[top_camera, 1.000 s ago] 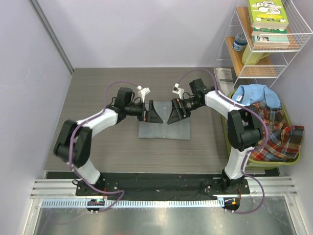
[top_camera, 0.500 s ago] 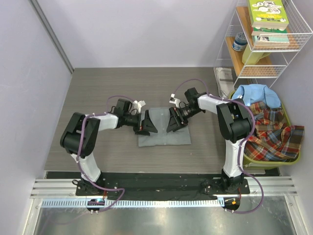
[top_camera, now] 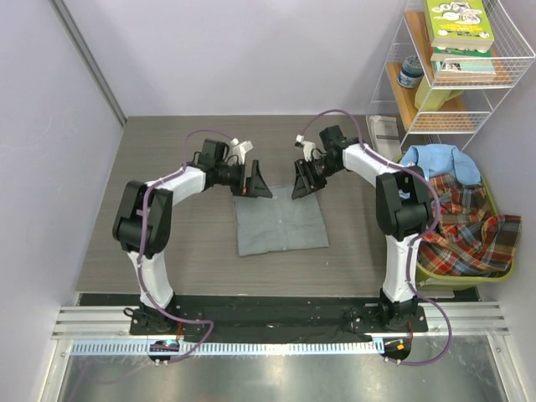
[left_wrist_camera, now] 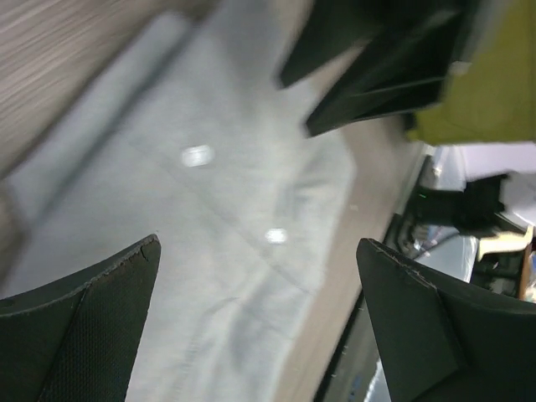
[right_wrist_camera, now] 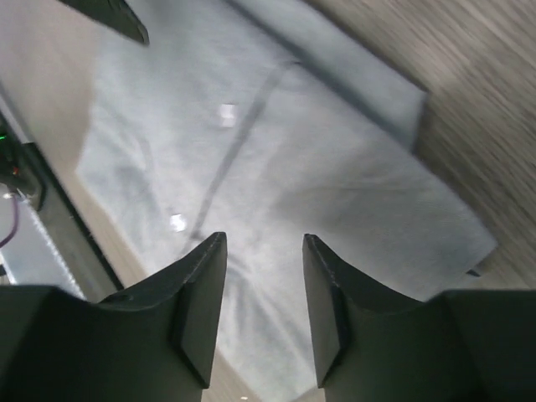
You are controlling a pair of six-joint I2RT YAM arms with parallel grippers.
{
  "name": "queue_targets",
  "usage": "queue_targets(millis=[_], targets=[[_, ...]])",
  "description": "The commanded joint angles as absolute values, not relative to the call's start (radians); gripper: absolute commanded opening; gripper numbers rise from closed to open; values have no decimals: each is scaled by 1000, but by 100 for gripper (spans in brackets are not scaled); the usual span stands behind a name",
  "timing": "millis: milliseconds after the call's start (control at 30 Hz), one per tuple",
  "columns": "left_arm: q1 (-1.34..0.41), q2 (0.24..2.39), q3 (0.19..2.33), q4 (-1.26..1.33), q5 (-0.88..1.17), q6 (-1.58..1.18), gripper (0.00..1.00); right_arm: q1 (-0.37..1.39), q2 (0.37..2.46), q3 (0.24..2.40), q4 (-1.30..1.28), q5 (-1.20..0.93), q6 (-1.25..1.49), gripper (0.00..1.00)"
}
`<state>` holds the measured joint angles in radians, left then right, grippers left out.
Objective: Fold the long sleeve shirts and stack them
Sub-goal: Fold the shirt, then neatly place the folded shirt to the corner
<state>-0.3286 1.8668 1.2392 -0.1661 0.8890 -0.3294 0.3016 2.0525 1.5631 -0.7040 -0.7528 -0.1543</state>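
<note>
Left gripper (top_camera: 255, 181): spread wide with nothing between its fingers; it hangs over the far left corner of the grey shirt, pointing toward the right arm.
Right gripper (top_camera: 302, 179): fingers drawn in to a narrow gap, and the gap is empty; it hangs over the far right corner of the same shirt, facing the left one.
Space between grippers: they stand near each other above the shirt's far edge but apart, not touching.
Grey shirt (top_camera: 280, 224): folded into a flat, roughly square packet in the middle of the worktop, nearer the arms' bases than the two grippers; a seam line and small buttons show on its top face in the wrist views.
Contact with cloth: neither gripper holds any fabric; whether a fingertip brushes the shirt cannot be told.
Blue shirt (top_camera: 435, 161): crumpled at the far end of the basket on the right.
Plaid shirt (top_camera: 469, 234): red and green, heaped in the basket's near part, spilling over its edge.
Basket (top_camera: 469, 280): yellow-green, at the right edge of the worktop.
Worktop (top_camera: 167, 151): grey wood grain.
Wire shelf (top_camera: 469, 84): far right corner, carrying books (top_camera: 456, 23).
</note>
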Motion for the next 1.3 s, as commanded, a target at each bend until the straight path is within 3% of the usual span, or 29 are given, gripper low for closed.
queue_targets(millis=[0,267,400,533,633,1033,1133,1267], targets=[[-256,1989,1233,-201,813,-324,100,308,2152,1595,-703,-611,-150,44],[-310,1930,1054,-374,791,-202,100,350,2312,1769,-707,-532,-167,37],[-362,1832,1022,-471,903,-150,100,400,2307,1834,-710,-545,-264,33],[-230,1675,967,-424,931,-210,100,443,2273,1905,-755,-535,-350,30],[-166,1618,991,-389,777,-191,100,446,2192,1913,-762,-563,-327,31],[-175,2037,1318,-571,825,-46,100,462,2008,1632,-839,-618,-227,29],[-186,2095,1345,-587,860,-34,95,462,2022,1565,-825,-576,-224,28],[-215,2134,1332,-588,903,-54,81,462,2077,1528,-805,-514,-233,27]])
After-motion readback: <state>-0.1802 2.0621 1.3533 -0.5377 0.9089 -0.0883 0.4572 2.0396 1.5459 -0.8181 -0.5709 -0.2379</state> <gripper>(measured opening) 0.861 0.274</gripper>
